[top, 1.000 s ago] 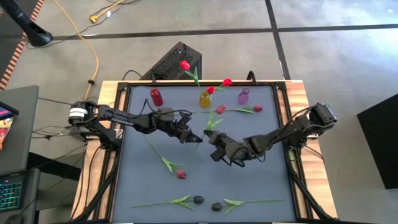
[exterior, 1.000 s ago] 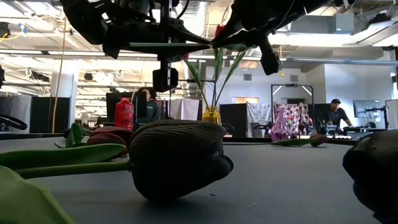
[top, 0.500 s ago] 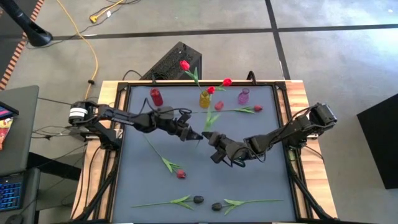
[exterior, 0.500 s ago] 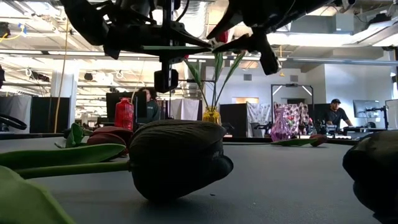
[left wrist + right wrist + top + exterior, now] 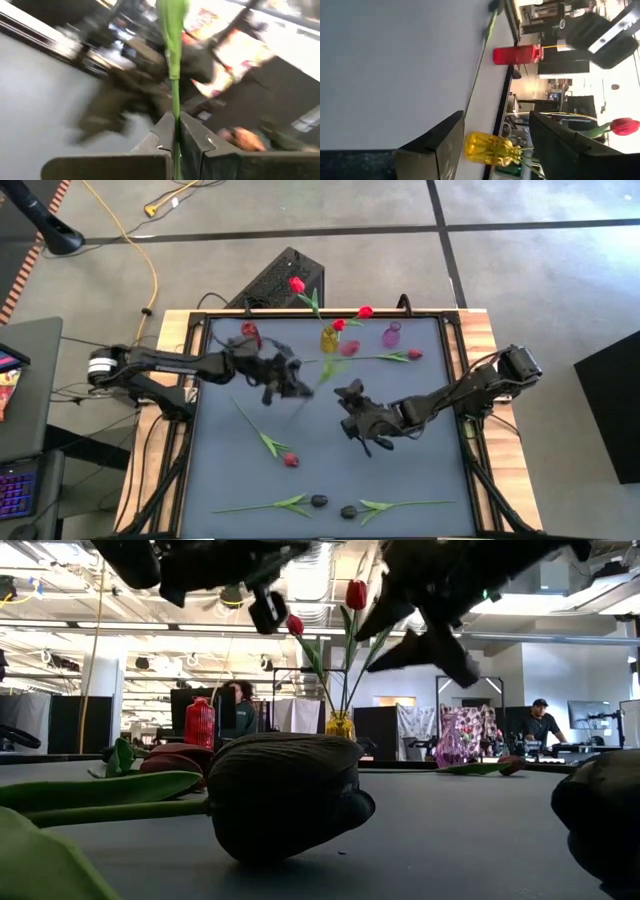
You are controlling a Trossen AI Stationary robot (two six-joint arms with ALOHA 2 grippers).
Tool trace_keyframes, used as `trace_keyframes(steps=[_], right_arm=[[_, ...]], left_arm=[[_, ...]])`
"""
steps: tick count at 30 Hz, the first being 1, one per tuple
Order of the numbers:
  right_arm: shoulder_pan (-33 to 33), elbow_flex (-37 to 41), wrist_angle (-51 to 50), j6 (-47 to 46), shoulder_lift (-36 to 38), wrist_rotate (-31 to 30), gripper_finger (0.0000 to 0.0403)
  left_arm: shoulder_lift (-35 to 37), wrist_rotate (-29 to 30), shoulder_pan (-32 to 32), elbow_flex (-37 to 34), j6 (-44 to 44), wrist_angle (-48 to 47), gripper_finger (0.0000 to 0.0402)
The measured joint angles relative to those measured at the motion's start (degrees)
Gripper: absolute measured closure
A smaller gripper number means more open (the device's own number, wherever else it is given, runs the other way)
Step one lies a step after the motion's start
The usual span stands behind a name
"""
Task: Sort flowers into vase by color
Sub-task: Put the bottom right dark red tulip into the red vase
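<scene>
A thin green stem [image 5: 173,75] of a red tulip [image 5: 349,348] is pinched between the closed fingers of the left gripper [image 5: 296,388], which is held above the grey mat [image 5: 420,480] near the middle of the table, just in front of the yellow vase [image 5: 329,339]; the flower's head is seen beside that vase. The right gripper [image 5: 352,394] is held just beside the left one, its jaws spread wide with nothing between them. Three red tulips are already stood in the yellow vase, and a red vase [image 5: 250,334] and a purple vase [image 5: 391,335] are placed on either side of it along the far edge. Another red tulip [image 5: 414,354] is laid near the purple vase, one more [image 5: 290,460] towards the near left, and two dark tulips [image 5: 319,501] at the near edge.
</scene>
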State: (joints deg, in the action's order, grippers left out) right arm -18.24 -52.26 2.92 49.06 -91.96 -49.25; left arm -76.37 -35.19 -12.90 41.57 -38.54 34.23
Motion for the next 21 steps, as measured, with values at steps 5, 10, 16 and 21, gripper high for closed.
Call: trace_keyframes(steps=[5, 10, 16, 21], right_arm=[[0.85, 0.15, -7.45, -12.3, 0.18, 3.25, 0.0158], [3.04, 0.06, -17.82, -27.87, 1.29, 11.41, 0.0158], [7.11, 0.12, -28.01, -41.56, 1.81, 20.25, 0.0158], [9.11, 0.8, -31.33, -45.45, 1.81, 21.35, 0.0158]], left_arm=[[9.35, 4.46, -4.92, -0.01, 9.2, -4.62, 0.0401], [18.31, 16.34, -10.56, -0.04, 20.96, -11.36, 0.0401], [24.53, 37.7, -16.58, -0.07, 34.39, -18.87, 0.0401], [24.89, 45.17, -21.98, -0.34, 39.44, -18.4, 0.0401]])
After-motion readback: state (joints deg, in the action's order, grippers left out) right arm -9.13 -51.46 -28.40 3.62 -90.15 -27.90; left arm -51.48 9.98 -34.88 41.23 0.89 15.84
